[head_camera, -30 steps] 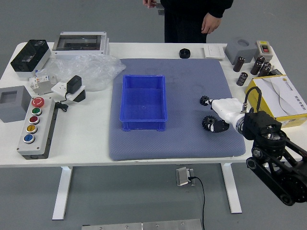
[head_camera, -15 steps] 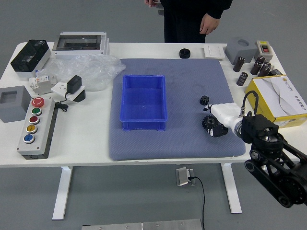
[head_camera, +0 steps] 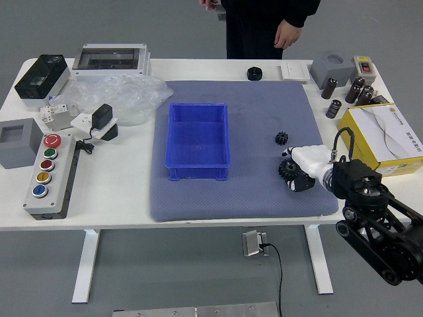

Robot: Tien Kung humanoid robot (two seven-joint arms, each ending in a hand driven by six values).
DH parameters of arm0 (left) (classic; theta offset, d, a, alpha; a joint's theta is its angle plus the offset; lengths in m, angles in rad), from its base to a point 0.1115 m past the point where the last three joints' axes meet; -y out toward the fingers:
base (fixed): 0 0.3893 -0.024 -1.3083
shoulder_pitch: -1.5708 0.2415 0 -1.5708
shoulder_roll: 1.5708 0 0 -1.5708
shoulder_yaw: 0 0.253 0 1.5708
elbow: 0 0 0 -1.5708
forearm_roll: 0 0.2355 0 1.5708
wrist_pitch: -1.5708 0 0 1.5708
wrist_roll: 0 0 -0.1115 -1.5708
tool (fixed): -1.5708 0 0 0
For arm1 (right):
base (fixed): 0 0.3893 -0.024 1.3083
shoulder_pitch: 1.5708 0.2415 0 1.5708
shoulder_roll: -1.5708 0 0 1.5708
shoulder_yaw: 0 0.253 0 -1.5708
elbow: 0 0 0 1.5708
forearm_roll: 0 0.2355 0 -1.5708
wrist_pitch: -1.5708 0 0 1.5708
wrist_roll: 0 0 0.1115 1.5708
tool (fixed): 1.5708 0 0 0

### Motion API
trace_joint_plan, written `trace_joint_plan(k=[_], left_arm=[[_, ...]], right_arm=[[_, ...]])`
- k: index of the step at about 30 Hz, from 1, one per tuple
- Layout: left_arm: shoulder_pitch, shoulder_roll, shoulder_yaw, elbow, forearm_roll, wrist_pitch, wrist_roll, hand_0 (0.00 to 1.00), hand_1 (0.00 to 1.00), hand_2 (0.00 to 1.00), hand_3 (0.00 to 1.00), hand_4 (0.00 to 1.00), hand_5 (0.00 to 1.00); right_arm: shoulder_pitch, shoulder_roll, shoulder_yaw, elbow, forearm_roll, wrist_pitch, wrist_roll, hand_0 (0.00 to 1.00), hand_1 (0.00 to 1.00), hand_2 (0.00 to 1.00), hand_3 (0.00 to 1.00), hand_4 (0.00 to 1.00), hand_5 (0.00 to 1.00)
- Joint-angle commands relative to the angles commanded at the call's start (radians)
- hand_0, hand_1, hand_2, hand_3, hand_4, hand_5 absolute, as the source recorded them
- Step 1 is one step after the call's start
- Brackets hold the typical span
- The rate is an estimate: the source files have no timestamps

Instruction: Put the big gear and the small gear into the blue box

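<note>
"Who's at the far side?"

"A person, one hand hanging down."

"And on the mat?"

"The blue box, left of the gears."

"The robot's right hand?"

"At the big gear; open or gripping, one can't tell. The small gear lies just beyond."

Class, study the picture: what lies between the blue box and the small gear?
Only a bare stretch of the grey-blue mat lies between the blue box and the small gear, as the head view shows.
</note>
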Motion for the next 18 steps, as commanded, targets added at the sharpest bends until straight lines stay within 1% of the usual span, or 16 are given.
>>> trace_joint_plan(k=[8,9,14,15,18], left_arm=[[-0.001,-0.001,0.002,0.000,-0.001,0.000,0.000,0.826,0.788,0.778,0.761,0.664,0.376],[-0.001,-0.001,0.002,0.000,-0.001,0.000,0.000,0.826,0.788,0.779,0.760,0.664,0.378],[-0.002,-0.002,0.001,0.000,-0.002,0.000,0.000,0.826,0.788,0.779,0.760,0.664,0.378],[-0.003,-0.002,0.001,0.000,-0.002,0.000,0.000,0.826,0.788,0.778,0.761,0.664,0.378],[-0.003,-0.003,0.002,0.000,-0.002,0.000,0.000,0.826,0.788,0.778,0.761,0.664,0.378]], right_arm=[[0.004,0.009,-0.007,-0.015,0.000,0.003,-0.001,0.814,0.738,0.816,0.871,0.675,0.287],[0.005,0.010,-0.008,-0.017,0.000,0.003,-0.001,0.803,0.728,0.789,0.830,0.675,0.287],[0.010,0.016,-0.017,-0.028,0.000,-0.002,-0.003,0.803,0.728,0.789,0.830,0.675,0.287],[0.011,0.017,-0.019,-0.030,0.000,-0.004,-0.003,0.714,0.648,0.705,0.689,0.667,0.293],[0.013,0.020,-0.021,-0.036,0.000,-0.015,-0.002,0.714,0.648,0.705,0.689,0.667,0.293]])
